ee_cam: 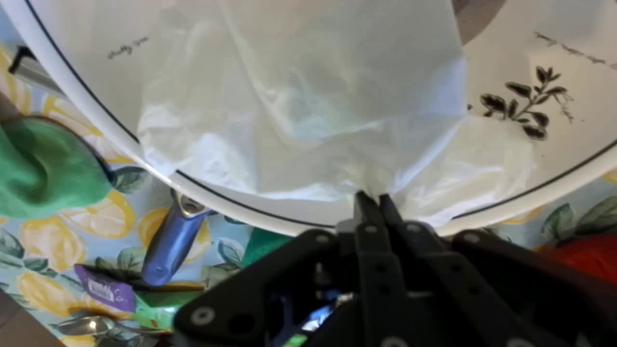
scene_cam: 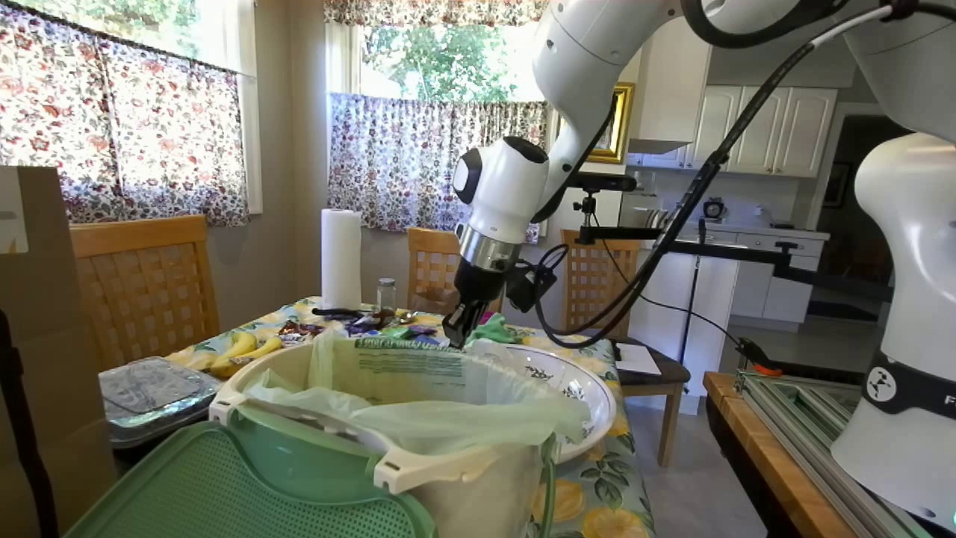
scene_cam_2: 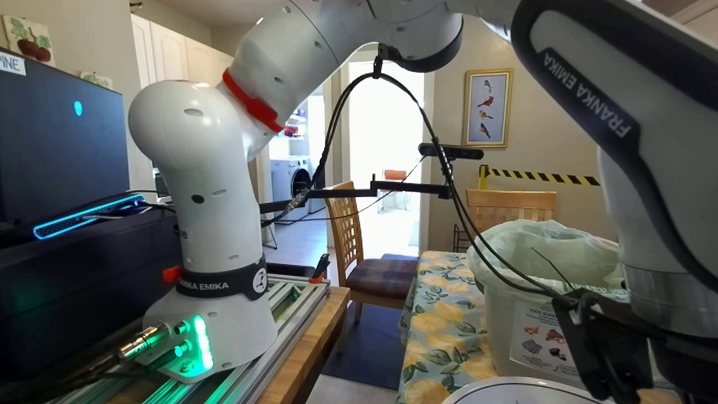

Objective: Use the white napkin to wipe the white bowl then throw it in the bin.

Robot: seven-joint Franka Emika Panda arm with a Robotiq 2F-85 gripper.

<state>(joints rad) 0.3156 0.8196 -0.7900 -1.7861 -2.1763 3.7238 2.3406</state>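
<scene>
While 1 gripper (ee_cam: 372, 196) pinches 1 napkin (ee_cam: 308, 106) over 1 bowl (ee_cam: 115, 82), 1 bin (scene_cam_2: 499, 331) stands on lemon-print tablecloth (scene_cam_2: 443, 325), 2 windows (scene_cam: 448, 63) beyond.

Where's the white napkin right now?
In the wrist view, the white napkin spreads across the upper middle, over the bowl, with its lower edge pinched in the pincer.

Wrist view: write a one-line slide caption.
Gripper pinching a white napkin over a patterned white bowl on a lemon-print tablecloth.
</scene>
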